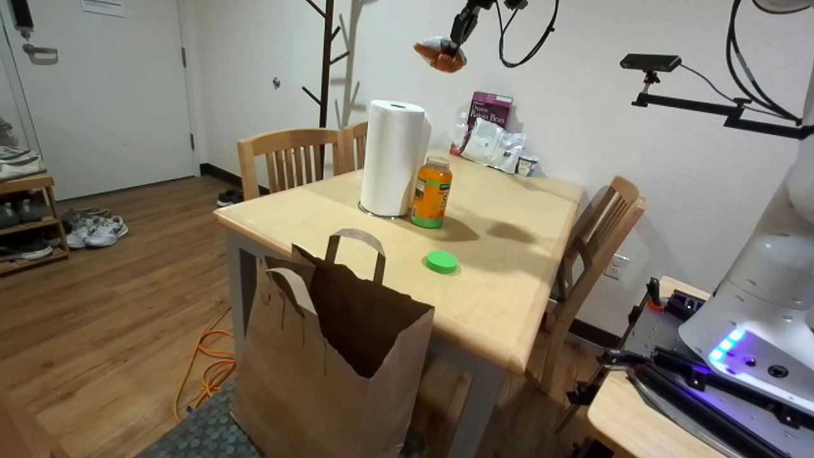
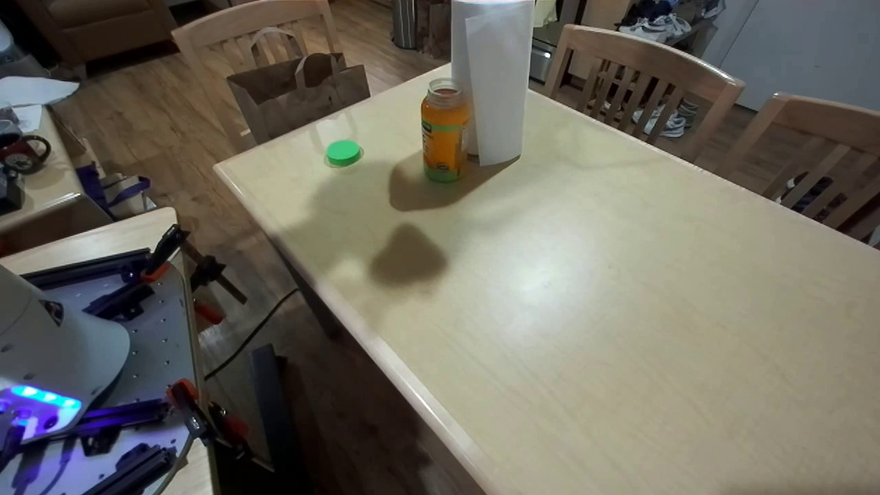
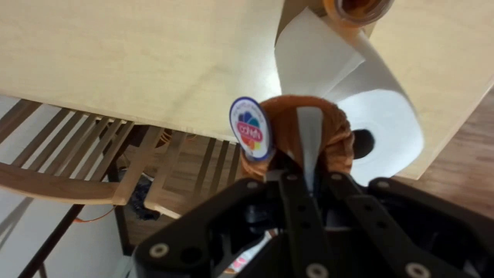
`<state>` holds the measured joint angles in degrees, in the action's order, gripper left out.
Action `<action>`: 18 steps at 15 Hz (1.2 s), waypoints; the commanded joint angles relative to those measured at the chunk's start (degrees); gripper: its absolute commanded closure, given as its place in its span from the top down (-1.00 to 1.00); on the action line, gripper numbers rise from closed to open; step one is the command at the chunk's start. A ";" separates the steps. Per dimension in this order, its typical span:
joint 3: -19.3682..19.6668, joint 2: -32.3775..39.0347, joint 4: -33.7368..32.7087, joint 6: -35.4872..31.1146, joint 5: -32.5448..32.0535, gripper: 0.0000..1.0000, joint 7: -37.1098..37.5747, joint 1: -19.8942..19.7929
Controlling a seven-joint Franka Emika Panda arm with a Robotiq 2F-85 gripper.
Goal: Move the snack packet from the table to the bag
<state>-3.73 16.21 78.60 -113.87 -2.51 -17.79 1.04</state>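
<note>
My gripper (image 1: 455, 46) is shut on the snack packet (image 1: 437, 56), a reddish-orange and whitish packet, and holds it high above the far part of the table (image 1: 502, 280). In the wrist view the snack packet (image 3: 283, 121), with an oval label, sits between the fingers of the gripper (image 3: 308, 175). The gripper and packet are out of view in an exterior view that shows a shadow on the table (image 2: 619, 309). The brown paper bag (image 1: 331, 401) stands open with its loop handles up, on a chair by the table's near end; it also shows at the far end (image 2: 295, 96).
An orange bottle without its lid (image 1: 432, 194) and a tall paper towel roll (image 1: 391, 159) stand on the table between the packet and the bag. A green lid (image 1: 441, 261) lies near the bag. A purple box (image 1: 489, 109) and pouches (image 1: 493, 146) stand by the wall.
</note>
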 commanded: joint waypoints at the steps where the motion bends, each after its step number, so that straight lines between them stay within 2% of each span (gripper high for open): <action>1: -1.76 2.86 -6.50 8.78 -4.33 -0.96 -1.47 4.29; 6: -4.56 5.22 -10.60 14.92 -7.19 -0.96 -5.37 9.86; 8: -5.25 4.41 -8.38 10.62 -5.06 -0.96 -6.95 9.99; 9: -4.65 4.08 -7.85 11.79 -5.77 -0.96 -3.55 10.59; 10: -4.75 4.19 -7.83 11.71 -5.77 -0.83 -3.62 10.90; 11: -4.71 4.26 -7.82 11.72 -5.77 -0.83 -3.60 10.99; 12: -4.57 4.28 -7.82 11.72 -5.77 -0.96 -3.60 10.97; 13: -4.55 4.22 -7.53 10.98 -3.50 -0.96 -3.76 9.86; 15: -5.73 4.97 -8.54 10.21 -0.59 -0.96 -7.57 9.54; 18: -7.67 5.60 -11.23 13.79 2.95 -0.96 -14.95 10.28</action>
<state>-9.16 20.89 70.50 -102.71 -2.60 -26.45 11.46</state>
